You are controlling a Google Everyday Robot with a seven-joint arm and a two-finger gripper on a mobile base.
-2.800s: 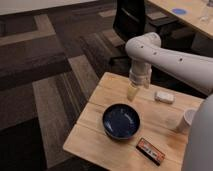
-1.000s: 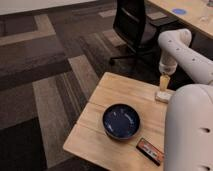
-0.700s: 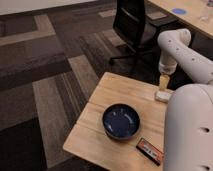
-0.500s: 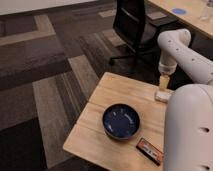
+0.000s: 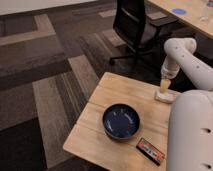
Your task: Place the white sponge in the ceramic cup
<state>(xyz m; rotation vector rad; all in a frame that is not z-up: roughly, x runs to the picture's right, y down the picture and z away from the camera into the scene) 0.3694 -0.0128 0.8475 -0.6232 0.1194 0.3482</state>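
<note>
I have the gripper [image 5: 165, 88] low on the white sponge [image 5: 163, 97], at the far right edge of the surface [image 5: 100, 125]. Whether it grips, I cannot tell. I judge this the picking step. Next I must lift and find the cup, not visible here.

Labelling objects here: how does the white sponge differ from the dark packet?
The white sponge is pale and lies farther from the camera; the dark packet is black with orange markings and lies nearest it. The gripper sits right over the sponge, well away from the packet. Both are small, flat rectangles.
</note>
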